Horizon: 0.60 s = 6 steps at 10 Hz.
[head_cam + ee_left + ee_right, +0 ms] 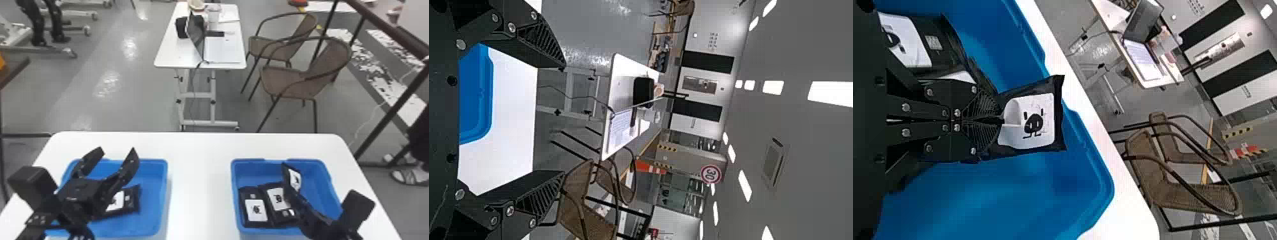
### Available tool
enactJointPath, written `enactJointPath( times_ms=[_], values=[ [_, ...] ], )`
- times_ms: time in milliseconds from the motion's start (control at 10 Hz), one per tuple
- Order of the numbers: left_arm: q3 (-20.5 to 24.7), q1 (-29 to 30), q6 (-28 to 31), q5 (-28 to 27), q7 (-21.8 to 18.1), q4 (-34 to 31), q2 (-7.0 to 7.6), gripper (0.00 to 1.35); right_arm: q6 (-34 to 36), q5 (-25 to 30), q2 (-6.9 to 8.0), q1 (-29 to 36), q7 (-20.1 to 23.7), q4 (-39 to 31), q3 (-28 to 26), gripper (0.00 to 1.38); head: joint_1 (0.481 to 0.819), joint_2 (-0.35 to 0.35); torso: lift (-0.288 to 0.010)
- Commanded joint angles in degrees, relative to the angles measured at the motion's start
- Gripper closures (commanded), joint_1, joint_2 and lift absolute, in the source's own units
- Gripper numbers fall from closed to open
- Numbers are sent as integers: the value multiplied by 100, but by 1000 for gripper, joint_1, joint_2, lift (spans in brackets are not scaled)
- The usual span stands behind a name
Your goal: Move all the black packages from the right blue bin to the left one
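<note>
Over the left blue bin [150, 220] my left gripper [116, 151] stands open, above a black package [123, 201] lying inside; in the left wrist view the same gripper [564, 120] has nothing between its fingers. In the right blue bin [322, 172], my right gripper [287, 188] holds a tilted black package [295, 179]. The right wrist view has my right gripper [1002, 120] shut on that package's edge, its white label [1028, 121] facing the camera. Beside it, two more black packages [256, 209] [278, 199] lie side by side against the bin's left part.
Both bins stand on a white table [199, 178], with a strip of tabletop between them. Beyond its far edge are a smaller table [178, 54] with a laptop, and wicker chairs [306, 79]. A dark railing [383, 121] runs at the right.
</note>
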Motion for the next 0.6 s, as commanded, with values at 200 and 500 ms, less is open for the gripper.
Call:
enactJointPath(
  times_ms=[200,500],
  values=[
    [28,-15,-47,102,33,-6,-15,279,1019,42,-536,255,80,-1693,207,1211,695,15,-41],
    [-43,-155,111,269,33,-6,-15,274,1695,437,-791,-940,1064,-1455,840,1211,695,65,-41]
  ],
)
